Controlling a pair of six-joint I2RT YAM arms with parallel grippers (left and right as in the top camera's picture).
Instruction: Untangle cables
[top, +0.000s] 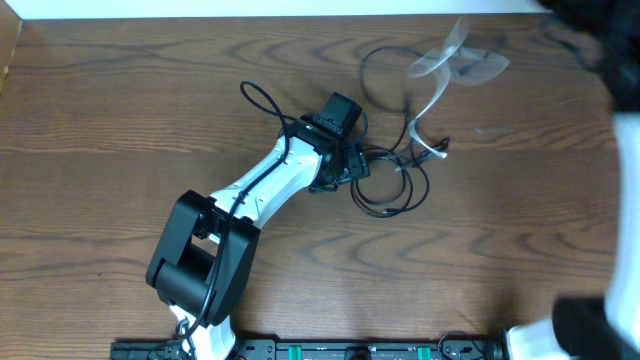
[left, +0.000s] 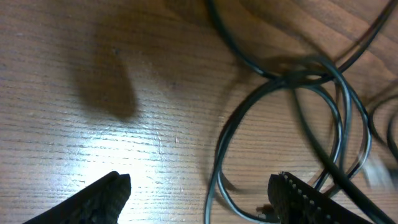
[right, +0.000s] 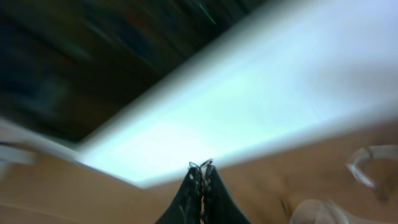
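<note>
A brown wood-grain surface (top: 120, 90) filled the overhead view. The left arm (top: 260, 185), white with black joints, reached from the near edge toward the middle. The right arm (top: 625, 200) was cut off at the right edge and smeared into a pale streak, so its pose could not be made out.

The cables lay right of centre, just beyond the left arm's tip. The black cables (left: 224, 132) formed several overlapping loops flat on the wood, with one thinner loop running toward the far edge. Where they crossed, single strands were hard to tell apart. The white cable (top: 428, 148) rose from the tangle toward the far right, and its upper part dissolved into a pale, see-through blur (top: 455, 60) of unclear shape.

In the left wrist view, the left gripper (left: 199, 199) hung low over the wood with its jaws wide apart, and only the two dark tips showed at the bottom edge. One black loop passed between them. Other strands ran by the right-hand tip, and contact there could not be judged.

The right wrist view was heavily blurred. The right gripper (right: 202, 186) had its jaws pressed together, pointing toward a bright white band. Whether anything thin was pinched could not be told.
</note>
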